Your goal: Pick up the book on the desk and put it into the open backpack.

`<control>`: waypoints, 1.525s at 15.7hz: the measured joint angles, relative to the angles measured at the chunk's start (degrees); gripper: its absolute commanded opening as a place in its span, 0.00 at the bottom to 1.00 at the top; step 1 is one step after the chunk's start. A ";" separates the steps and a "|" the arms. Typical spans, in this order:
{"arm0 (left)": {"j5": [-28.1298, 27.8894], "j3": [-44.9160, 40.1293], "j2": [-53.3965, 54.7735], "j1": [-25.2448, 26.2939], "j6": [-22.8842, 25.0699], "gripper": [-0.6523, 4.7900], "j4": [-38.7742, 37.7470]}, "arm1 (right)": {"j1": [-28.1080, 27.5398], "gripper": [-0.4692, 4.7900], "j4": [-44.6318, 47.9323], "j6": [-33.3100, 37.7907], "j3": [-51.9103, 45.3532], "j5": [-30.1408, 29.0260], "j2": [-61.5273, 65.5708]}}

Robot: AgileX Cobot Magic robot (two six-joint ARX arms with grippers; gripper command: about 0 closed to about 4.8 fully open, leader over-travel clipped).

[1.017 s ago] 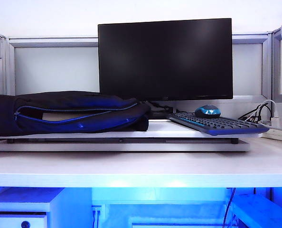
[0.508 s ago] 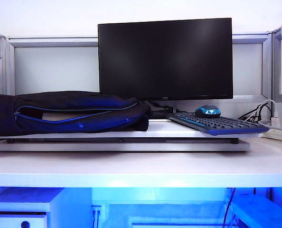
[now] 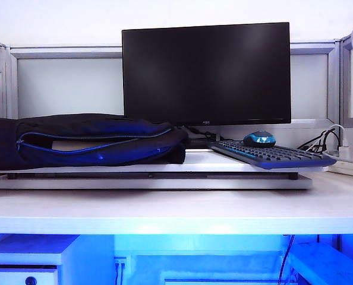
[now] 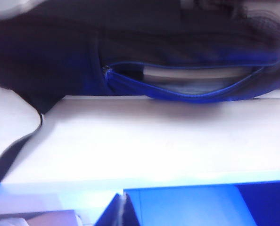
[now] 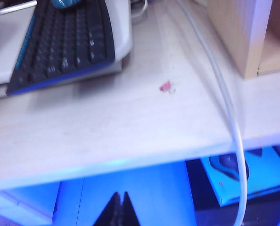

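I see the book [image 4: 196, 74] inside the open backpack [image 3: 93, 139] on the desk [image 3: 176, 208] | left gripper [image 4: 122, 212] closed, empty, off the desk edge | right gripper [image 5: 119, 209] closed, empty, near the keyboard [image 5: 60, 42]

Backpack [image 3: 87, 139]: black fabric, blue zipper trim, blue side panel. Book [image 4: 196, 74] inside its opening: pale edge, whitish pages. Desk [image 3: 176, 211]: white top; raised board [image 3: 164, 178] white with a dark underside strip. Monitor [image 3: 206, 74]: black, blank screen. Keyboard [image 5: 60, 42]: black keys, blue edge. Mouse [image 3: 259, 139]: black with blue. Cable [image 5: 220, 80]: white. Left gripper [image 4: 122, 212] and right gripper [image 5: 119, 209]: dark fingertips pressed together, seen against blue below the desk edge.
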 measured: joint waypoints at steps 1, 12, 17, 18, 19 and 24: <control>-0.35 0.00 -0.15 0.13 0.26 0.11 0.02 | 0.00 0.08 0.07 0.00 -0.55 -0.09 -0.02; -0.57 0.04 -0.15 9.16 1.11 0.11 -0.50 | 2.86 0.08 1.46 -1.22 -3.04 -2.54 0.07; 3.15 0.04 -0.15 9.16 1.14 0.11 -0.35 | 2.89 0.08 1.49 -3.17 -3.04 -2.54 0.02; 4.52 0.04 -0.15 9.16 1.36 0.11 -0.17 | 2.89 0.08 1.49 -3.65 -3.04 -2.54 -0.02; 5.33 0.02 -0.15 9.16 1.97 0.11 -0.04 | 2.89 0.08 1.51 -3.87 -3.04 -2.54 -0.02; 5.90 0.02 -0.15 9.16 2.80 0.11 2.84 | 3.23 0.08 1.66 -5.16 -3.08 -2.51 -3.87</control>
